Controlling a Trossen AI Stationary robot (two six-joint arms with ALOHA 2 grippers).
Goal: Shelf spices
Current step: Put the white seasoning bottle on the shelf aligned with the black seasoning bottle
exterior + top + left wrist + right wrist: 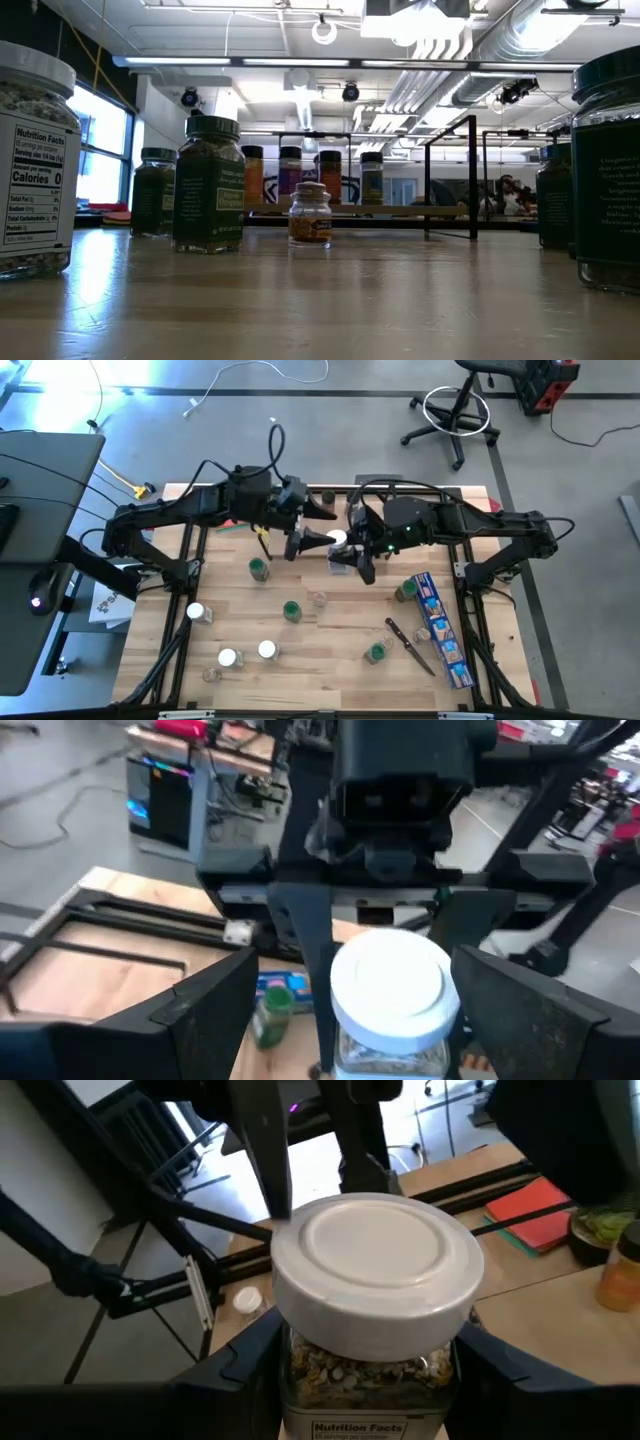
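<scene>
A white-capped spice jar (337,539) hangs above the table's far middle, with my right gripper (370,1375) shut on it. My left gripper (312,542) is open. Its fingers (205,1020) stand on either side of the same jar (392,985), and a gap shows on one side only. The shelf (400,209) stands at the far edge with several jars on its boards; in the high view the arms mostly hide it. Several more jars stand upright on the table, among them a green-capped one (259,567) and a white-capped one (196,612). My right gripper pinches the jar's glass body (300,1365) just under the white cap (378,1265), one finger on each side. The fingers come from the table's right side, slanting a little downward. The jar stays upright, lifted clear of the table.
A long blue box (440,628) lies near the right edge, with a black-handled utensil (410,645) beside it. Loose jars (291,609) (377,651) (266,649) dot the near half. A black frame (180,650) edges the table.
</scene>
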